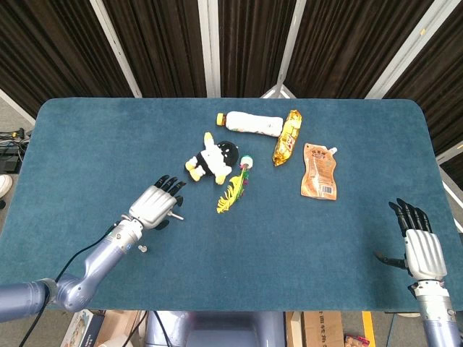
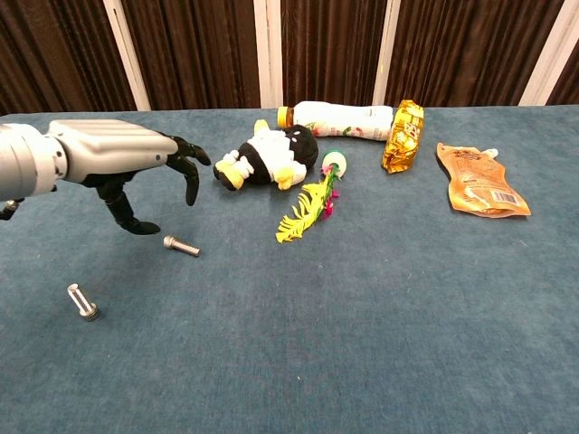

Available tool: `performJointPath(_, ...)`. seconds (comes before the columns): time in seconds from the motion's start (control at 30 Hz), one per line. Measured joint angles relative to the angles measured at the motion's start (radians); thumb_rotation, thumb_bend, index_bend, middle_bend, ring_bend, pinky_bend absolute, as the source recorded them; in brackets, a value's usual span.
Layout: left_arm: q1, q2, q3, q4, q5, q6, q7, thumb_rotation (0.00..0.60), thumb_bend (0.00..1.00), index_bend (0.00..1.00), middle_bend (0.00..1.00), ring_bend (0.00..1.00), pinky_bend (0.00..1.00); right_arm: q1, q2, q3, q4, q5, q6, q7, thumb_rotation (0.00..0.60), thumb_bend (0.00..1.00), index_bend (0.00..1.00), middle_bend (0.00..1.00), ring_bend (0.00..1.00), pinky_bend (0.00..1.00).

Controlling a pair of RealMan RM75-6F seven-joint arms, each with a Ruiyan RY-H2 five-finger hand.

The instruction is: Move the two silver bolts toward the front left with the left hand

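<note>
Hovering our left hand (image 2: pixel 127 167) unclenched and empty over the counter (image 1: pixel 239 282), we find the nearer bolt (image 2: pixel 181 246) just below its fingertips, lying crosswise; the other bolt (image 2: pixel 82 302) sits front-left, apart.

A table (image 1: pixel 87 137) covered in dark teal cloth carries everything. Near its front left lie two silver bolts: one (image 2: pixel 181 246) on its side, the other (image 2: pixel 82 302) nearer the front edge, well apart from it. Toward the back middle lies a white bottle (image 1: pixel 249 123) on its side, a gold packet (image 1: pixel 287 137) just beside its base, and an orange pouch (image 1: pixel 319 170) to the right. A penguin plush (image 1: pixel 211 160) lies beside a yellow feather toy (image 1: pixel 234 188).
</note>
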Motion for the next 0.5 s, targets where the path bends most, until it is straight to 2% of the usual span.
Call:
performJointPath(0.2,-0.016,-0.072,0.01,0.068,0.01,0.003,-0.004,0.6,0.41,0.41,0.04,0.0,0.0,0.004,-0.003,0.0,0.004,0.004,-0.009,-0.002,0.6,0.11,0.12,0.07,0.03,0.0)
performJointPath(0.5,-0.033,-0.131,0.044,0.129,0.008,-0.003,0.021,0.6,0.42,0.45,0.05,0.0,0.0,0.001,0.0,0.004,0.006,0.008,-0.005,0.006,0.6,0.11,0.12,0.07,0.03,0.0)
